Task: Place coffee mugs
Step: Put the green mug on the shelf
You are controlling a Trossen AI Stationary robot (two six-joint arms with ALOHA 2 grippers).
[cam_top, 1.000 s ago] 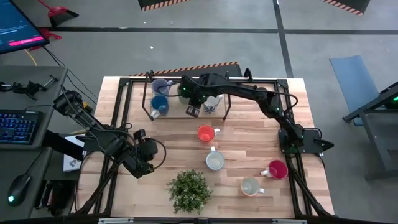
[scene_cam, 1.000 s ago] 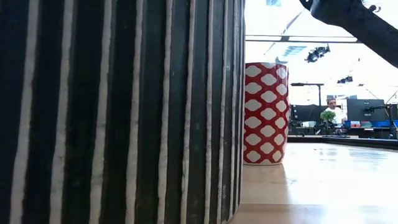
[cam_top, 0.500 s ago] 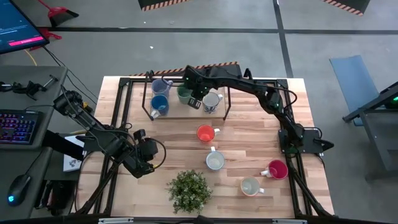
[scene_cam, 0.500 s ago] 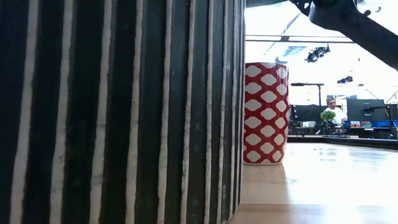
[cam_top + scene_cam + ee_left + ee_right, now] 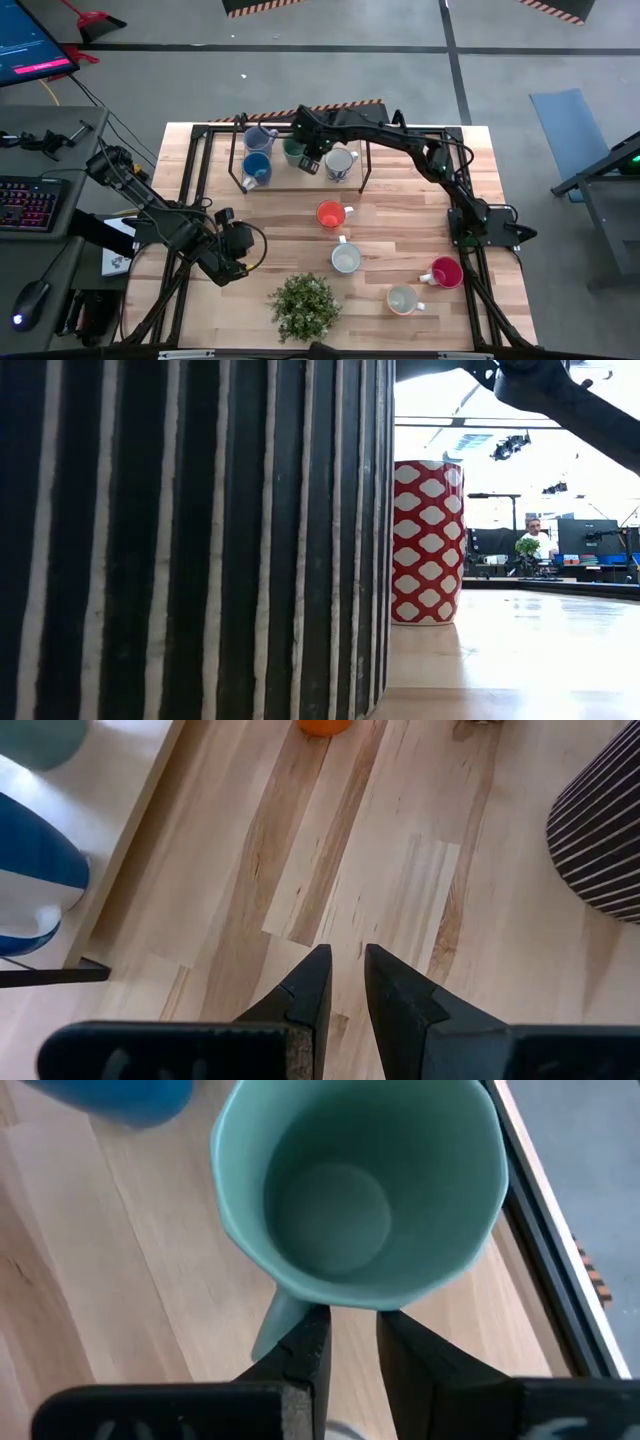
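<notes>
We see the right gripper (image 5: 311,158) reached across to the far edge of the table (image 5: 400,215), over the raised rack there, with its fingers (image 5: 305,1342) nearly together and not yet gripping, close by the rim of the green mug (image 5: 355,1185). That mug (image 5: 294,150) sits upright on the rack between the blue mug (image 5: 256,168) and a white patterned mug (image 5: 340,162), with the grey-blue mug (image 5: 259,138) just behind the blue one toward the far left corner. The left gripper (image 5: 228,262) waits near the left edge, its jaws almost closed on nothing, hovering over bare wood. The other mugs stand apart on the open tabletop: the orange mug (image 5: 330,214) near the middle, a white mug (image 5: 345,259) nearer the front, the cream mug (image 5: 402,299) close to the front edge, and the red mug (image 5: 445,272) by the right edge. The potted plant (image 5: 304,306) stands at the front edge.
</notes>
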